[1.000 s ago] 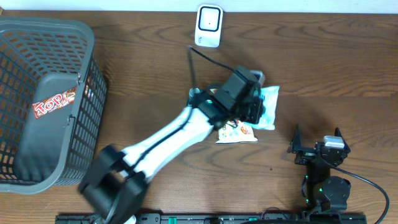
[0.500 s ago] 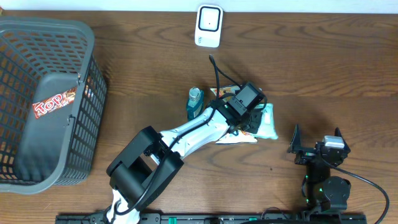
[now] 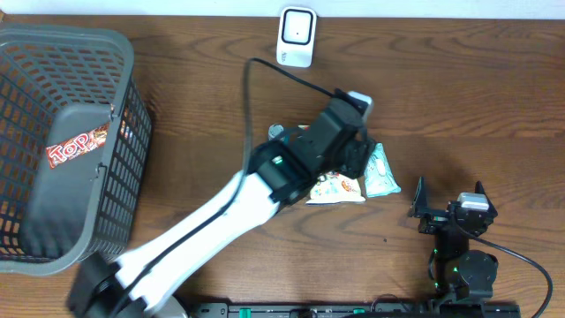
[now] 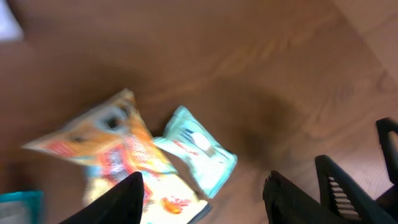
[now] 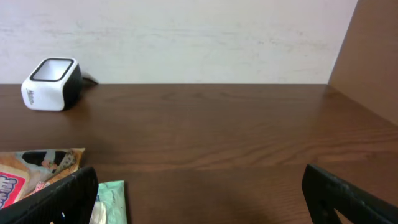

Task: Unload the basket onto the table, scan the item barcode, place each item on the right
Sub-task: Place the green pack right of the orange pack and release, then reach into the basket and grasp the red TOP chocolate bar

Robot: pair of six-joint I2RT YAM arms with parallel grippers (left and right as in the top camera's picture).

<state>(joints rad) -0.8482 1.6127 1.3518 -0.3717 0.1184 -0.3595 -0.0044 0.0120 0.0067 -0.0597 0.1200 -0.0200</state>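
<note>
Nearest, the right gripper (image 3: 451, 200) sits by the table's (image 3: 459, 97) front edge, jaws spread wide and bare; further in, the left gripper (image 4: 202, 196) hovers with fingers apart, pinching nothing, above the teal packet (image 4: 196, 149), which lies flat against the orange snack packet (image 3: 335, 187); farthest back stands the white scanner (image 3: 297, 37)

The big grey basket (image 3: 71, 132) fills the left side of the surface (image 3: 494, 97). The left arm (image 3: 256, 185) lies slanted across the middle and hangs over a tight pile: an orange snack bag (image 3: 337, 187), a teal packet (image 3: 382, 172) and a small bottle (image 3: 275, 132). The white scanner (image 3: 297, 37) stands at the far edge, with bare wood between it and the pile. The far right is all bare wood. The right gripper (image 3: 450, 205) sits at the near right, jaws wide apart, with a strip of bare wood between it and the teal packet.
</note>
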